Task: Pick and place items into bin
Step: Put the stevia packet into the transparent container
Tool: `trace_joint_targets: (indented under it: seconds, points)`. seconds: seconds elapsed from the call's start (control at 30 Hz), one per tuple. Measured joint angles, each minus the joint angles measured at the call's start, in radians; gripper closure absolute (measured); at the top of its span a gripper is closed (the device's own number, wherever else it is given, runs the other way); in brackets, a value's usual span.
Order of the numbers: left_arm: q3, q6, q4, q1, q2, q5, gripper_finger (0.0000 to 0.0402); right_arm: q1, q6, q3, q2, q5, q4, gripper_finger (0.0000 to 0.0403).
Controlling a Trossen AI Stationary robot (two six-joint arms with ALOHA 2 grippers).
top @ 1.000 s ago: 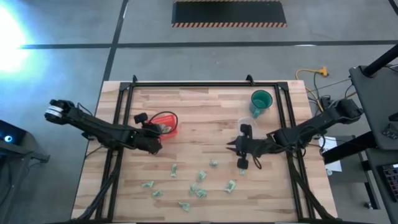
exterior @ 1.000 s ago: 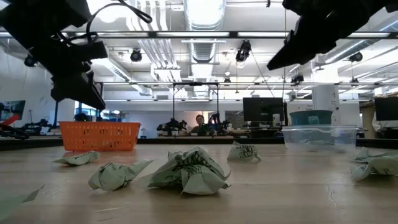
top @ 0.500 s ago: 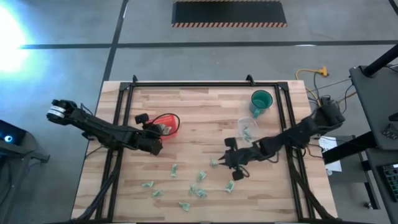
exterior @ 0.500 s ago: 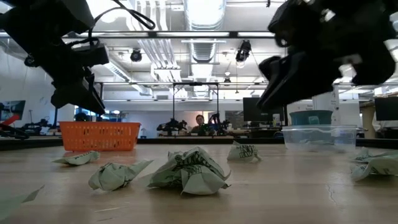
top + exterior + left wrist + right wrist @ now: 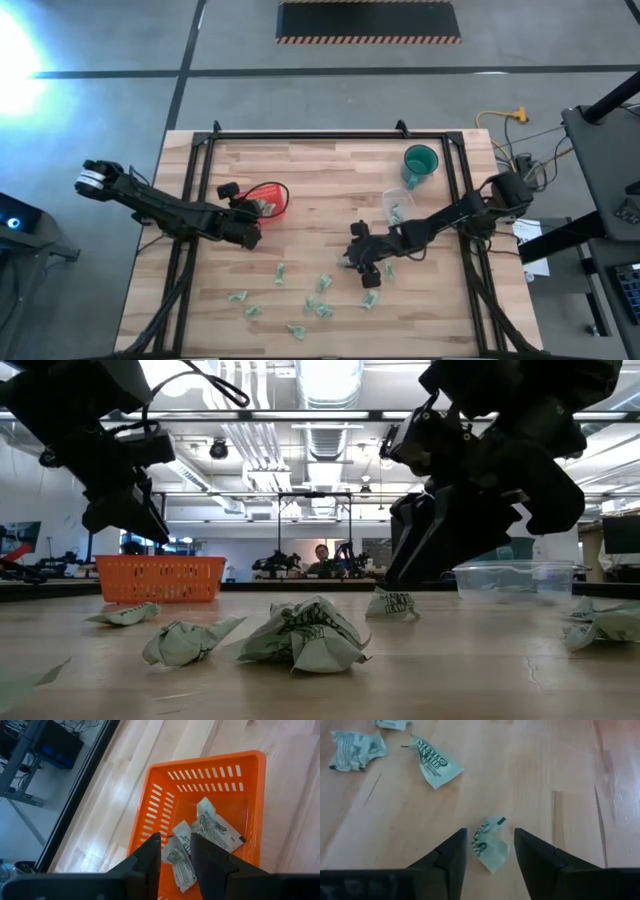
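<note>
We are holding our right pincer (image 5: 489, 851) low over the wooden surface (image 5: 330, 180) with its fingers (image 5: 451, 855) standing apart, and one crumpled green-and-white item (image 5: 489, 846) is lying on the surface right between them, not yet gripped. Just ahead of this pincer a flatter wrapper (image 5: 436, 764) and another crumpled piece (image 5: 356, 749) are lying well apart from it, and in the high view the loose items (image 5: 318, 302) are scattered on the side of the pincer toward the surface's near edge. Behind the right pincer a clear tub (image 5: 398, 205) and a teal cup (image 5: 420, 163) are standing. We are keeping our left pincer (image 5: 175, 856) poised above the orange basket (image 5: 160, 805), its fingers slightly apart with nothing between them, and several wrappers (image 5: 210, 826) are lying in the basket directly below and just beyond the fingertips
</note>
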Motion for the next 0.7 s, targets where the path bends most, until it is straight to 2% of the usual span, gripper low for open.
trace_joint_targets:
  seconds: [0.3,0.57,0.7]
  points:
    - [0.002,0.0,0.002,0.0,0.0,0.0,0.0313,0.001,0.004,0.001,0.047,-0.003,0.058,0.022]
    - [0.002,0.0,0.006,0.0,0.0,0.0,0.0313,-0.022,0.001,0.023,0.078,-0.007,0.05,0.0231]
    - [0.002,0.0,0.005,0.0,0.0,0.0,0.0313,-0.024,-0.013,0.023,0.074,-0.007,0.042,0.0251]
